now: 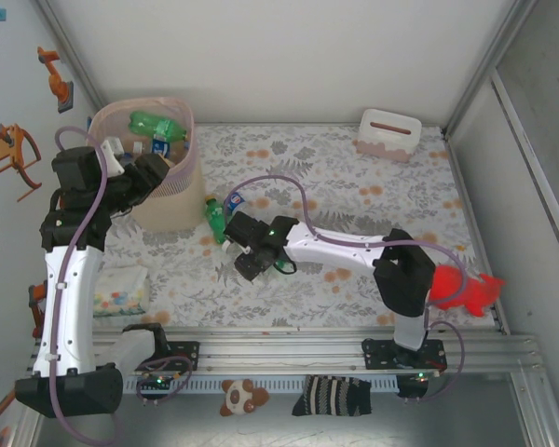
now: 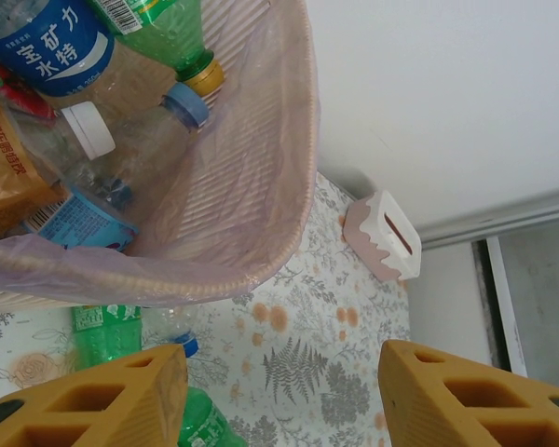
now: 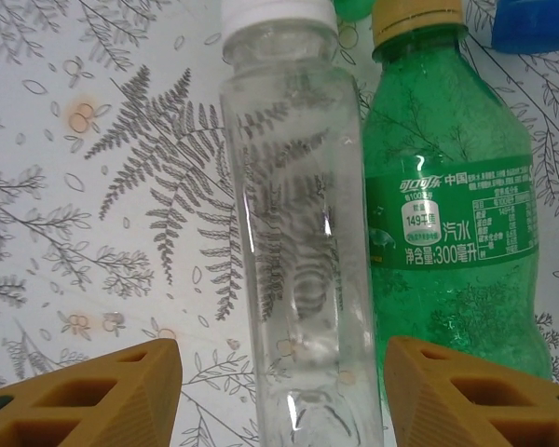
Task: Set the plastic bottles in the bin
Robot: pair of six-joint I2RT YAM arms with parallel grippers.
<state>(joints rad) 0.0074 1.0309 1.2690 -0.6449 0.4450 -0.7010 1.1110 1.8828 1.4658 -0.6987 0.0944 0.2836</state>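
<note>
Right wrist: right gripper [image 3: 284, 396], spread, straddles clear bottle [image 3: 289, 233]; green bottle [image 3: 447, 214] at 3 o'clock could get pinched too. Left gripper [image 2: 284, 400] spread, empty.

A tall beige perforated plastic bin [image 1: 172, 200] stands at the far left of a fern-patterned tablecloth [image 1: 354, 205]. Several plastic bottles [image 2: 56, 47] lie piled inside it. The left gripper [image 2: 281, 372] hangs over the bin's near-left edge. Just right of the bin, a clear plastic bottle [image 3: 289, 233] and a green plastic bottle [image 3: 452, 233] lie side by side on the cloth. The right gripper [image 3: 284, 405] is above them, its fingers either side of the clear one. A small white slotted box [image 1: 389, 133] sits at the far right. A soft tissue packet [image 1: 121, 289] lies in front of the bin, near the left arm.
</note>
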